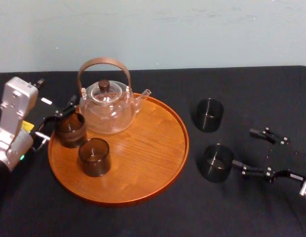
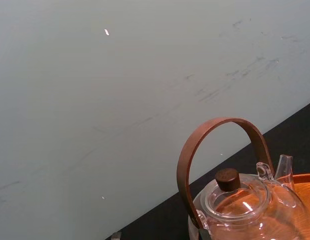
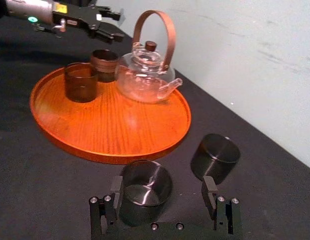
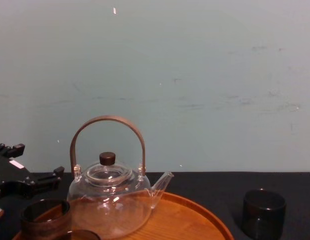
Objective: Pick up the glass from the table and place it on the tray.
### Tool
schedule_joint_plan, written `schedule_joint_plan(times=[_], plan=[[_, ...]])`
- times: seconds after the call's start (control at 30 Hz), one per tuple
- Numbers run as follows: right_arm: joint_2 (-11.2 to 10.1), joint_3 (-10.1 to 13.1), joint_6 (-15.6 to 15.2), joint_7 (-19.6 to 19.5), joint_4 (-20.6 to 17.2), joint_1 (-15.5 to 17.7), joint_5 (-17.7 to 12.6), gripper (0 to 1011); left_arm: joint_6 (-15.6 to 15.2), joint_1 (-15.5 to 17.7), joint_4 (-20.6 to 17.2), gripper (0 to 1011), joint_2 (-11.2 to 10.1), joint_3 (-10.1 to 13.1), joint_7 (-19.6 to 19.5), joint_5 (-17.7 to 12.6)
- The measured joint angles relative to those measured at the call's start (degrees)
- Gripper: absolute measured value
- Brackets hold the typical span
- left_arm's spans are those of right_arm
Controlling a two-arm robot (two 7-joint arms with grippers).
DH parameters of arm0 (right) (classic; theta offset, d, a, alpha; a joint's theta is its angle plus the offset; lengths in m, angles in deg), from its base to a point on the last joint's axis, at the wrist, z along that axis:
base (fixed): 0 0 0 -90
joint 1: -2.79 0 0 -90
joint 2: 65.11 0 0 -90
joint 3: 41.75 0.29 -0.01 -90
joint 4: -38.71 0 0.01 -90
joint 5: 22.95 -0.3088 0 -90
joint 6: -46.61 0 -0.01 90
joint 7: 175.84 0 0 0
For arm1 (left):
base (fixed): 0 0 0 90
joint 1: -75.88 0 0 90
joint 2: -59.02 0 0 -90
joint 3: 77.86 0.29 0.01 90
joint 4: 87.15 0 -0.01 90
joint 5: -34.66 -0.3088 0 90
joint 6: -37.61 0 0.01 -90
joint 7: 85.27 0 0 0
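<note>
— On the worktop, right of the tray (image 1: 143, 165), the near glass (image 1: 216, 163) stands upright, just ahead of the right gripper (image 1: 243, 147). Its fingers are spread wide and hold nothing.

— What could go wrong?

— The glass sits off-centre, close to one finger. If they shut like that, I'd expect the near finger to push or tip it before the other arrives. The far glass (image 1: 208, 114) stands near enough for the outer finger to clip it. Later, a low carry could catch the tray's rim.

— And the left gripper (image 3: 116, 23)?

— It hovers by the back glass (image 1: 70, 129) on the tray, fingers apart and empty, beside the teapot (image 1: 107, 106). A second glass (image 1: 94, 156) stands in front.

— Anything unclear?

— Whether that finger already touches the near glass, I cannot tell. In the right wrist view the gripper's body hides the glass's base. The chest view cuts off the tray glasses.
</note>
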Motion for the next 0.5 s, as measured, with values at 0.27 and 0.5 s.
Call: schedule_joint_plan(times=[0.27, 0.5], plan=[[0.6, -0.1, -1.4, 1.8, 0.1, 0.4, 0.5, 1002, 0.0, 0.0, 0.0, 1001, 0.0, 0.0, 0.0, 0.0], [1.3, -0.5, -4.3, 2.0, 0.7, -0.1, 0.8, 1002, 0.0, 0.0, 0.0, 1001, 0.0, 0.0, 0.0, 0.0]])
